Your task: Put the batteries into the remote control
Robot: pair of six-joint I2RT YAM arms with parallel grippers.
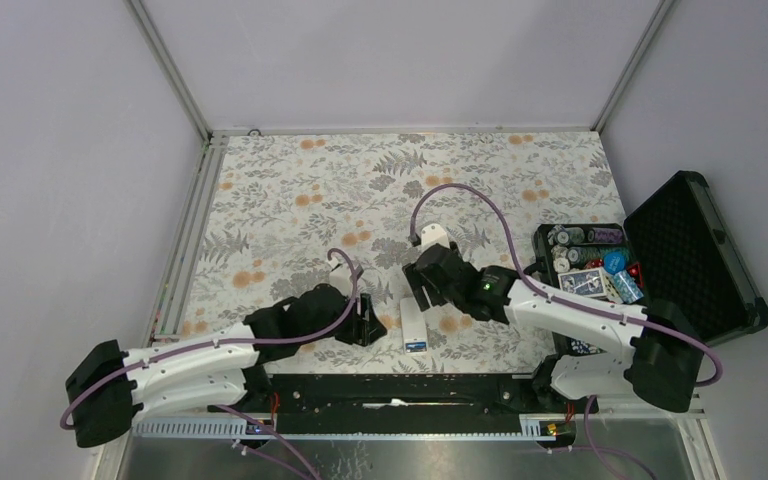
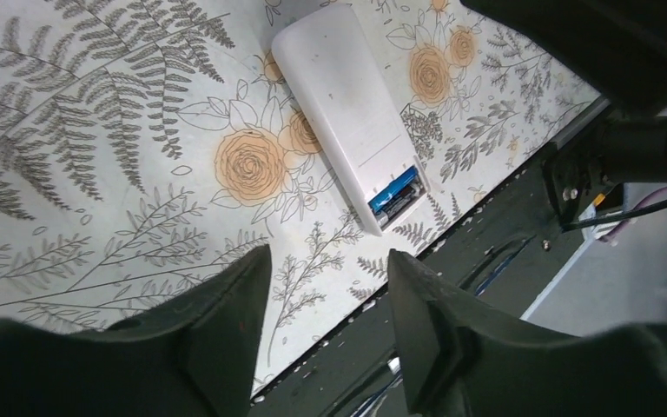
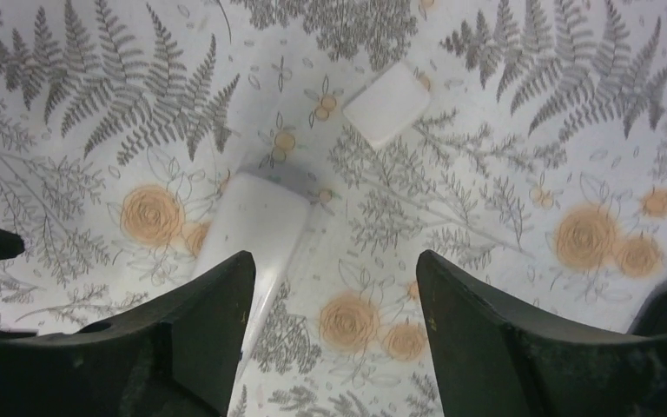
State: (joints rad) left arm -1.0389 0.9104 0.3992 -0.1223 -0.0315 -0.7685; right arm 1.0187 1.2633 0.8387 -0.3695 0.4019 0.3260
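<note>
1. Table point(image 1: 290, 190), covered in a grey fern and orange flower print: it carries all the items below.

2. Black hard-shell case point(image 1: 685, 245): at the right edge of the table, lid open. Its tray holds round chips, a card deck and dice.

3. Left gripper point(image 2: 328, 254), black, two fingers: near the near edge, just to the left of the remote control and apart from it. The jaws are spread and nothing is between them.

4. Right gripper point(image 3: 334, 258), black, two fingers: over the far end of the remote control. The fingers are parted wide and grasp nothing. Neither finger touches the casing.

5. White plastic oblong remote control point(image 2: 347, 113): flat on the table, plain back up, at the middle of the near edge between the two arms. The compartment at its near end is uncovered.

6. Small white rounded-square plastic piece point(image 3: 386, 106): flat on the table, beyond the remote control's far end and apart from it.

7. Slim bright blue batteries point(image 2: 397, 193): seated side by side in the uncovered compartment.
</note>
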